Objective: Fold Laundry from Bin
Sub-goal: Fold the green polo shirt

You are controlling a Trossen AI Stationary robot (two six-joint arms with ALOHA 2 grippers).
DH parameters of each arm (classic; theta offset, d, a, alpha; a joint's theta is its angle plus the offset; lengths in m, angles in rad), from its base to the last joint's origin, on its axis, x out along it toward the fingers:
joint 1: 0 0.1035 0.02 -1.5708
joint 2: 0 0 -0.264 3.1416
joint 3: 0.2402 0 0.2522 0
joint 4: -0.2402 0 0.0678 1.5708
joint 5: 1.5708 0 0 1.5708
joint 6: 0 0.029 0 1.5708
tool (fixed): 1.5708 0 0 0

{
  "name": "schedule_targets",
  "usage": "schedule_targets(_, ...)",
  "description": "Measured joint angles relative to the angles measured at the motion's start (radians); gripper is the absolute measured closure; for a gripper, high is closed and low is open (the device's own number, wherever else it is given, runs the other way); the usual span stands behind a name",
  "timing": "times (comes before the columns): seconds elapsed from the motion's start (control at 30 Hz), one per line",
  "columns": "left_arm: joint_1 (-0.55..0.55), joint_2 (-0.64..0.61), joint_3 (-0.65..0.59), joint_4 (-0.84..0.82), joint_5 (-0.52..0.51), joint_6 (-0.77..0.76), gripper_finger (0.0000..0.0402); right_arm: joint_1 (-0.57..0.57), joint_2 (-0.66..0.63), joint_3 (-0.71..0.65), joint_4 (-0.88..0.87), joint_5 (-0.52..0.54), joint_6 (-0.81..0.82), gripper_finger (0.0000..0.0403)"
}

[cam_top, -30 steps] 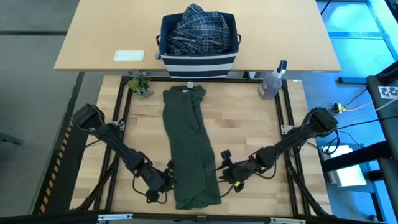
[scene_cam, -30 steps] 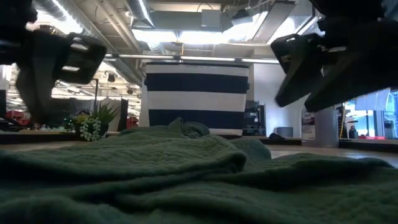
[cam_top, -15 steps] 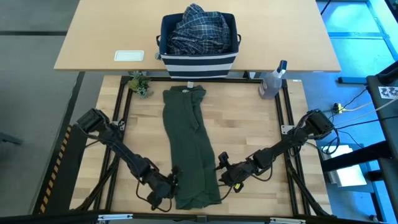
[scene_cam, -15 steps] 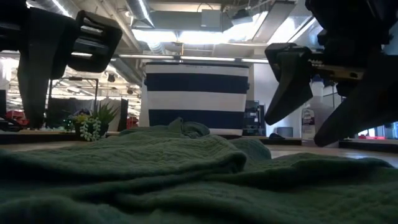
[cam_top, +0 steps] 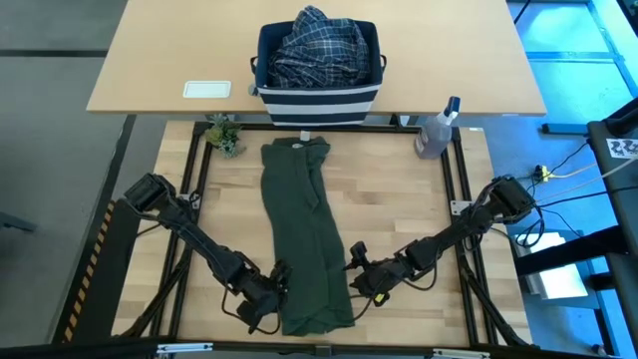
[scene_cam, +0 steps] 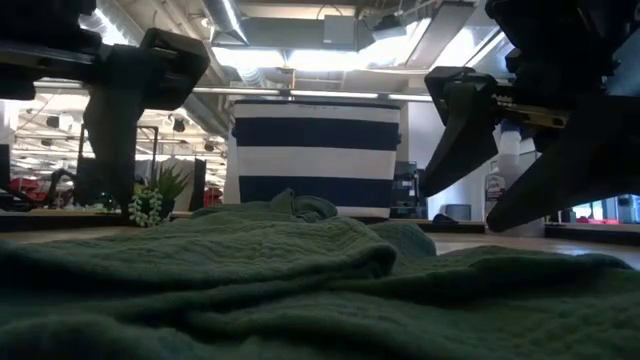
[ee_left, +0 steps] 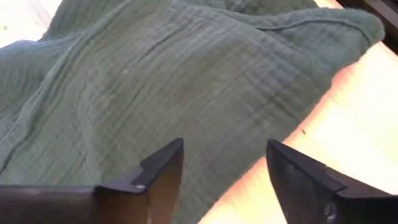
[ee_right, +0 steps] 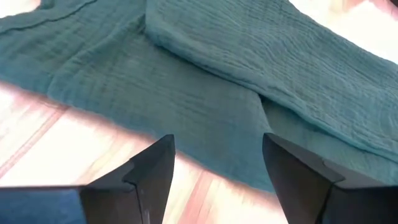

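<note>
The left gripper point(cam_top: 272, 296) and right gripper point(cam_top: 361, 278) are set with jaws wide, nothing held, flanking the six o'clock end of the olive-green garment point(cam_top: 304, 234) laid flat on the table point(cam_top: 399, 199). The bin point(cam_top: 317, 90), holding the plaid shirt point(cam_top: 317, 45), is seen at twelve o'clock.

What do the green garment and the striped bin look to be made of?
Green garment: soft woven cloth, probably crinkled cotton gauze; fine puckered ribs, matte, and it drapes in folds. Striped bin: likely fabric over a stiff frame; boxy, matte navy and white bands, small side handles.
</note>
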Motion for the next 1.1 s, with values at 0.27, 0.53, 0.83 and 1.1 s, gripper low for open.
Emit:
schedule_targets(0.27,-0.071,0.003,0.0,-0.044,-0.167,0.272,0.0126,0.0,0.0,0.0,-0.002,0.0,-0.154,0.0162)
schedule_targets(0.53,-0.072,0.047,0.0,0.029,-0.223,0.353,0.0123,0.0,0.0,0.0,0.003,0.0,-0.239,0.0162)
schedule_targets(0.83,-0.073,0.102,0.0,0.119,-0.246,0.368,0.0123,0.042,0.065,0.0,0.076,-0.007,-0.284,0.0162)
schedule_targets(1.1,-0.068,0.103,0.0,0.137,-0.249,0.367,0.0133,0.067,0.147,0.059,0.086,0.003,-0.318,0.0162)
